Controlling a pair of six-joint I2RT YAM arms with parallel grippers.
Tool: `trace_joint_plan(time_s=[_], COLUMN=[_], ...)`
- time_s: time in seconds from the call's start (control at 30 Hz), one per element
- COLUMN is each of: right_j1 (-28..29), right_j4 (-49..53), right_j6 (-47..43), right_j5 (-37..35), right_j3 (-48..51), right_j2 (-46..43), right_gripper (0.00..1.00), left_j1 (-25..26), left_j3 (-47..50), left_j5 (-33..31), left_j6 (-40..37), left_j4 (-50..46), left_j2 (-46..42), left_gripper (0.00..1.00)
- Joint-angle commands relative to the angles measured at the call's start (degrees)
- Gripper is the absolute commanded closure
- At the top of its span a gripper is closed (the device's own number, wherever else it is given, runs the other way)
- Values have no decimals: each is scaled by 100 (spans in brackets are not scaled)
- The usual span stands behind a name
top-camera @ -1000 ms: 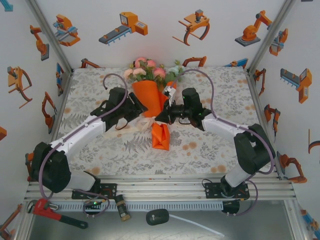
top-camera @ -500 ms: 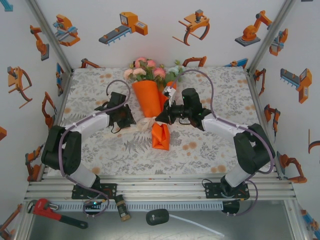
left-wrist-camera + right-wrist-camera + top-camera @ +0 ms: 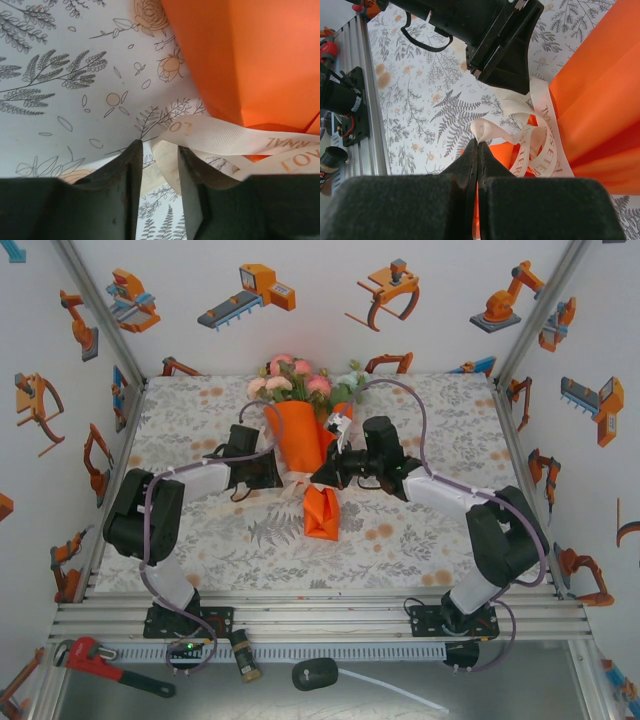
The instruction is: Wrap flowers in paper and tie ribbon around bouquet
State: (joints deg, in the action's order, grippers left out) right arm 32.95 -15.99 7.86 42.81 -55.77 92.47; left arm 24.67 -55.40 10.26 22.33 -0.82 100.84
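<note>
The bouquet lies mid-table, its orange paper (image 3: 298,440) rolled into a cone with the pink and cream flowers (image 3: 293,380) at the far, wide end. Cream ribbon (image 3: 300,485) with printed letters is looped round the cone's narrow part. My left gripper (image 3: 272,475) is just left of that spot. In the left wrist view its fingers (image 3: 125,175) stand apart with a fold of ribbon (image 3: 167,160) between them, beside the paper (image 3: 250,55). My right gripper (image 3: 478,142) is shut on a small ribbon loop (image 3: 492,131) on the cone's right side (image 3: 322,475).
The flowered tablecloth (image 3: 200,530) spreads on both sides of the bouquet. Patterned walls (image 3: 60,390) close in the left, right and back. An aluminium rail (image 3: 330,615) runs along the near edge, with a red pipe wrench (image 3: 100,660) and a black mouse-shaped object (image 3: 315,673) below it.
The left arm has folded at the elbow. Its gripper drew back left from the cone, then came in again to the ribbon at the narrow part. The right arm has stayed still.
</note>
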Motion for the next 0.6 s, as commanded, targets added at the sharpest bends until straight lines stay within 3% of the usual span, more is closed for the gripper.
trace_joint_plan(time_s=[0.0, 0.17, 0.47, 0.57], right_j1=[36, 35, 28, 36], right_j4=[52, 61, 95, 41], right_j6=[-59, -41, -22, 15], right_j5=[22, 16, -54, -28], right_j3=[-207, -240, -224, -232], right_j2=[67, 92, 77, 87], right_gripper=[100, 100, 100, 100], left_j1=[-24, -127, -271, -277], left_j3=[-49, -65, 26, 77], left_j5=[223, 275, 177, -49], left_j6=[-51, 133, 401, 93], left_j4=[204, 187, 127, 78], left_j2=[9, -146, -901, -903], left_gripper=[74, 100, 100, 100])
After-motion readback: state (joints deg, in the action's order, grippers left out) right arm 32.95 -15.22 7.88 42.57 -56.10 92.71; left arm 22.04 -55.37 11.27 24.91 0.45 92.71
